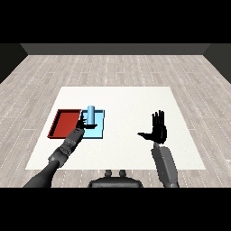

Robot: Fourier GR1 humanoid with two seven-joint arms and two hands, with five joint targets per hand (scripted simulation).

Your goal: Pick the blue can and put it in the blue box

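Note:
The blue can (90,113) stands upright over the light blue tray (98,131), at its left half. My left hand (81,127) reaches in from the lower left and is curled against the can's lower part, hiding its base. Whether the can rests on the tray floor or hangs just above it cannot be told. My right hand (159,129) is held up over the table's right half, far from the can, with its fingers straight and its thumb spread to the left, holding nothing.
A red tray (63,124) lies directly left of the blue tray, touching it, with my left forearm (61,153) along its near right corner. The white table (122,99) extends behind and to the right.

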